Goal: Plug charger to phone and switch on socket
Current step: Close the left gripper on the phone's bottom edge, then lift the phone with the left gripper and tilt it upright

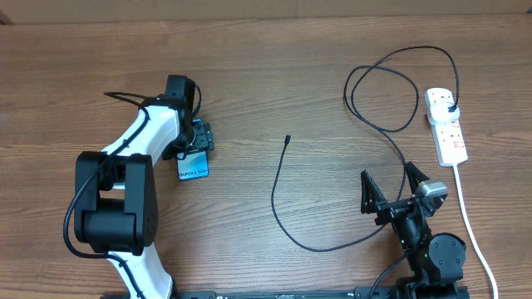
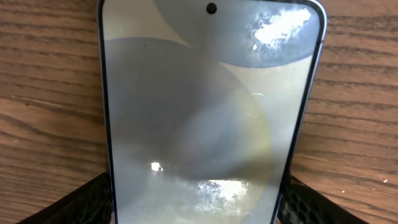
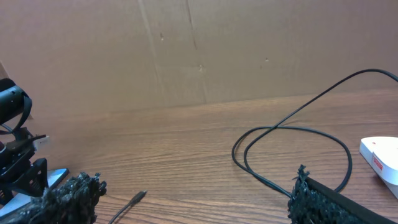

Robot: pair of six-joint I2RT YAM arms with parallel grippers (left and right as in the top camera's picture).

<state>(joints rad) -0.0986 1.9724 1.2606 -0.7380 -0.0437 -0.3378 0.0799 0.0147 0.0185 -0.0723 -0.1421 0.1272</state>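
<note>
A brown wood-grain worktop [image 1: 266, 66] is stretching beneath and around the right pincer [image 3: 193, 193], while a plain brown cardboard panel [image 3: 199, 50], creased vertically, is standing along the far edge ahead of it, in soft, even light.

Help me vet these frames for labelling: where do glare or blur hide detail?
Left wrist: bright glare patches wash across the phone. Right wrist: the right pincer sits dark and soft-edged in the foreground. Overhead: evenly lit and sharp, with only faint shadows.

A wood-grain table [image 1: 266, 75] backed by what looks like cardboard [image 3: 186, 50].
</note>
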